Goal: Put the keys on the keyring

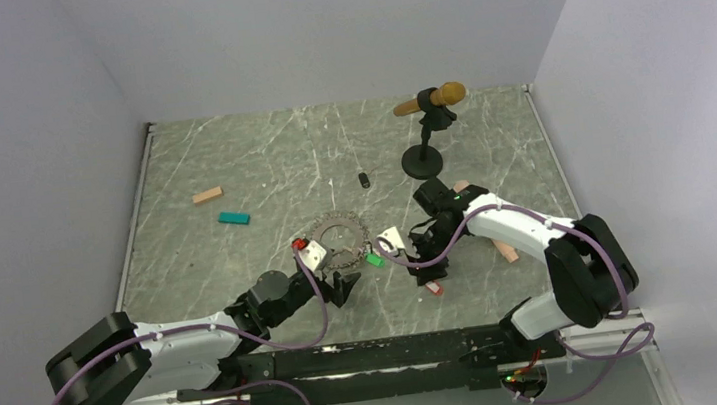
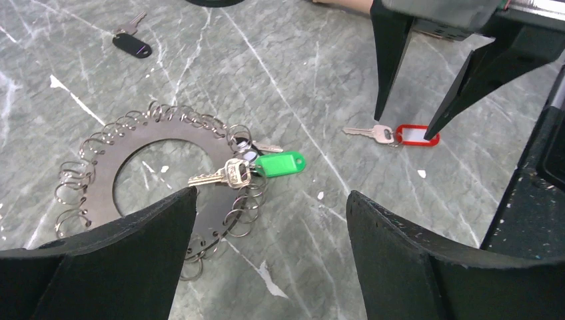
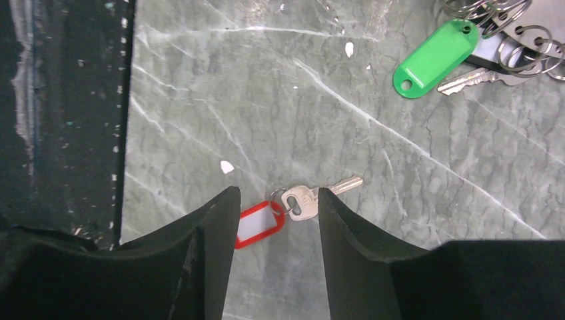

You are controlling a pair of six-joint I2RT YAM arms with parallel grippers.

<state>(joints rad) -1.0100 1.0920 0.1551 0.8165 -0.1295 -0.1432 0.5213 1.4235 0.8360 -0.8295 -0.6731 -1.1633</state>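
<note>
- While the right gripper [image 3: 276, 193] hangs with fingers narrowly parted, they straddle the red-tagged key [image 3: 260, 225] on the table [image 3: 200, 100].
- Left gripper [image 2: 271, 193]: fingers spread wide, holding nothing, by the keyring's [image 2: 106, 180] 5 o'clock rim.
- Green-tagged key [image 2: 280, 163] lies at the keyring's 3 o'clock edge, among its wire loops; the red-tagged key lies farther toward 3 o'clock, apart.
- Dark-tagged key [image 2: 131, 45]: toward 12 o'clock, well apart.
</note>
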